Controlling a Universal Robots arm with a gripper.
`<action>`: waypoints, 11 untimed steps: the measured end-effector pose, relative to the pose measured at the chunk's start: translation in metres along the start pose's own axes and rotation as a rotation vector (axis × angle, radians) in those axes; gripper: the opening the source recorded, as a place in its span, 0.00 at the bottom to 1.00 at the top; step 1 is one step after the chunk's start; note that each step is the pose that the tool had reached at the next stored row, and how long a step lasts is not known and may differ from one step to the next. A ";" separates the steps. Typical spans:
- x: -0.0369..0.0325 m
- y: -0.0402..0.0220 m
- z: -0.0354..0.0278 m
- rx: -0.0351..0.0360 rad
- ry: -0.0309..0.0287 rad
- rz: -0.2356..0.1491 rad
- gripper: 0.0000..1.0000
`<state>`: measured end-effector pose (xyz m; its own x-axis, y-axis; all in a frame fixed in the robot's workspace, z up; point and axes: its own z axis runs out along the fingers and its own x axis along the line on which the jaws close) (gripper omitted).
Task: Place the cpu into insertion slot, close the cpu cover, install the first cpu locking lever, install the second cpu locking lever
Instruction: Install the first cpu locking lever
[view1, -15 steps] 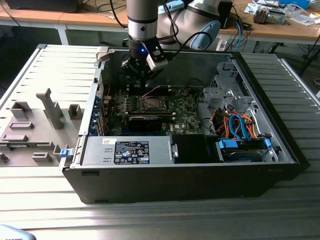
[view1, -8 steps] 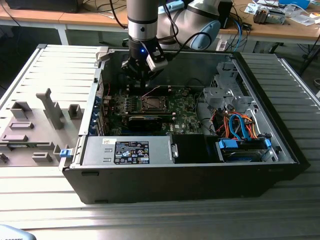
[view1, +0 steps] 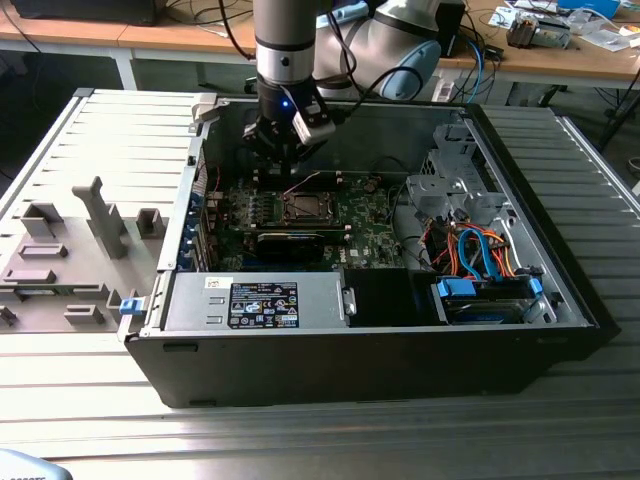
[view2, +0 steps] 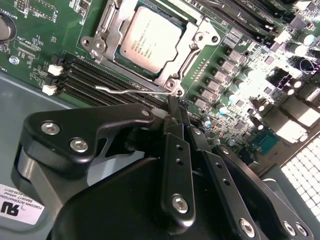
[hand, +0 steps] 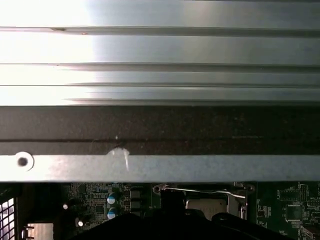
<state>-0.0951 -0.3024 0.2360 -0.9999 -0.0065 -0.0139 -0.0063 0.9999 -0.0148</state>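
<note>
The cpu (view2: 146, 44) sits in the slot (view2: 112, 20) under the closed cover (view2: 186, 46). The gripper (view2: 172, 107), jaws together, hovers at the cpu's 11 o'clock, beside a lever (view2: 135, 90).

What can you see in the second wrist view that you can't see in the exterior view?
The second wrist view gives a close look at the cpu sitting in the insertion slot, with a thin wire locking lever lying along its edge near the gripper.

The exterior view gives the whole computer case, the blue and orange cables, the grey parts tray at the exterior view's left, and the arm reaching down into the case.

Both show the green circuit board with the socket and the gripper above it.
</note>
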 end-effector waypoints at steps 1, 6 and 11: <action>-0.0001 0.0006 0.0009 0.0000 -0.0001 -0.002 0.11; -0.0025 0.0038 0.0044 -0.0003 -0.0003 -0.011 0.11; -0.0047 0.0051 0.0083 -0.0008 -0.0009 -0.059 0.11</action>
<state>-0.0902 -0.2974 0.2276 -0.9978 -0.0652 -0.0140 -0.0650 0.9978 -0.0148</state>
